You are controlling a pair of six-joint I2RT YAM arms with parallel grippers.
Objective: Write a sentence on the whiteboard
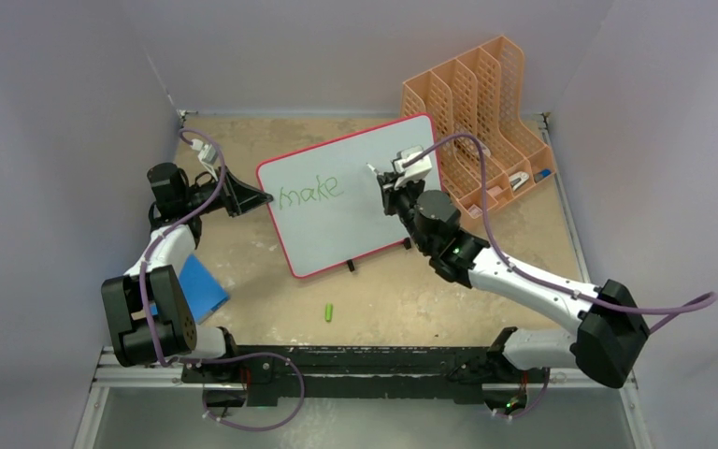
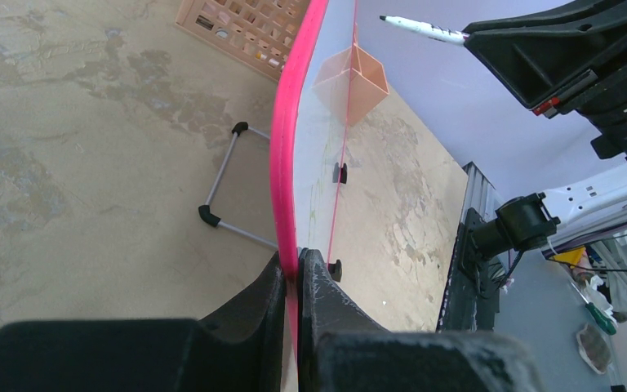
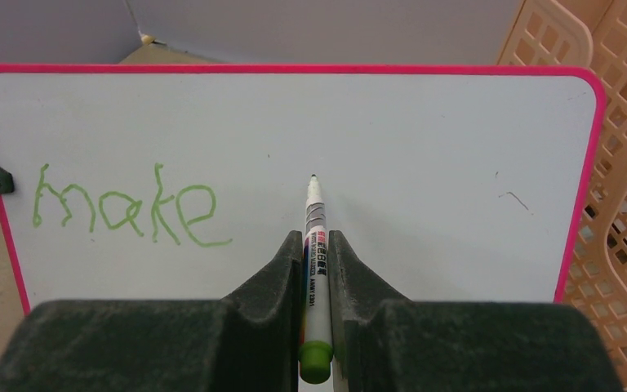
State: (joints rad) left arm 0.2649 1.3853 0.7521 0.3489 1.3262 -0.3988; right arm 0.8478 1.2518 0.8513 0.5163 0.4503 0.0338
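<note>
The whiteboard (image 1: 374, 220), white with a pink-red rim, stands tilted on the table. One green word, "make" (image 1: 310, 192), is on its left half; it also shows in the right wrist view (image 3: 131, 208). My left gripper (image 1: 260, 197) is shut on the board's left rim (image 2: 292, 180). My right gripper (image 1: 388, 178) is shut on a white marker (image 3: 314, 245) with a green end. The marker tip (image 3: 313, 177) points at the board to the right of the word; I cannot tell whether it touches. The marker also shows in the left wrist view (image 2: 424, 30).
An orange file rack (image 1: 486, 112) stands behind the board at the back right. A green marker cap (image 1: 330, 311) lies on the table in front of the board. A blue pad (image 1: 196, 285) lies near the left arm. The board's wire stand (image 2: 224, 184) props it from behind.
</note>
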